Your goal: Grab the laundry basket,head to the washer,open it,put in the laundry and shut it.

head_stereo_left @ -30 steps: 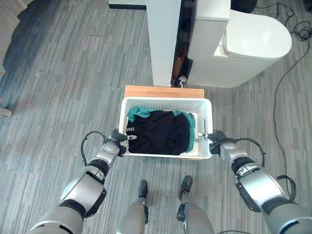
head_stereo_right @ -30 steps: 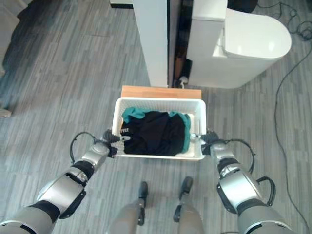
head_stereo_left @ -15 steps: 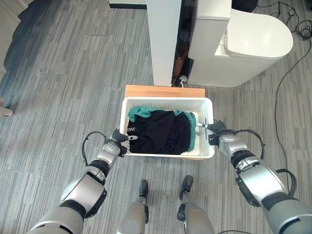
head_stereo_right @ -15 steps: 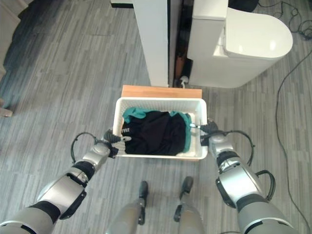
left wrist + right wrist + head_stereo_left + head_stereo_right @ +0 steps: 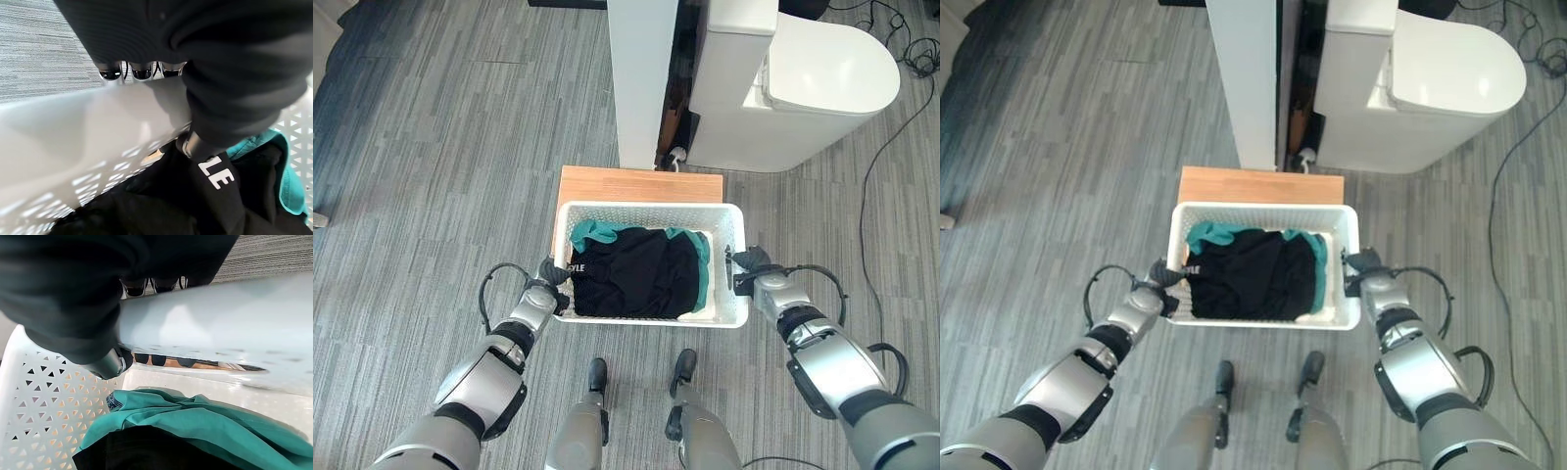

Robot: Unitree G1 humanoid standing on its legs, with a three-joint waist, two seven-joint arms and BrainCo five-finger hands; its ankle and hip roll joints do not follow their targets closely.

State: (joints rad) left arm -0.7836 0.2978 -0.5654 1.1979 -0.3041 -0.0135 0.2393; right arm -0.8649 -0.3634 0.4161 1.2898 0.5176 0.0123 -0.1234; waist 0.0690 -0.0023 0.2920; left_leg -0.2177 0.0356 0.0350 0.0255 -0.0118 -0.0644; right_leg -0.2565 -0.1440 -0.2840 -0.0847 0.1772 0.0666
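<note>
We hold the white laundry basket (image 5: 649,211) by both short ends, in front of a wooden board (image 5: 639,183) on the grey floor (image 5: 440,147). Our left hand (image 5: 552,277) is clamped on the basket's left rim, fingers (image 5: 142,73) curled over the outside and thumb (image 5: 188,145) hooked inside against the laundry. Our right hand (image 5: 750,268) grips the right rim the same way, fingertips (image 5: 159,360) showing under the rim's edge and thumb (image 5: 113,365) inside the perforated wall. The basket carries a black garment (image 5: 633,274) with white lettering, lying on top of a teal garment (image 5: 595,230) that shows along the far side and right edge. Beyond the board stand a white upright panel (image 5: 641,78) and a white rounded appliance (image 5: 822,73), just beside each other.
</note>
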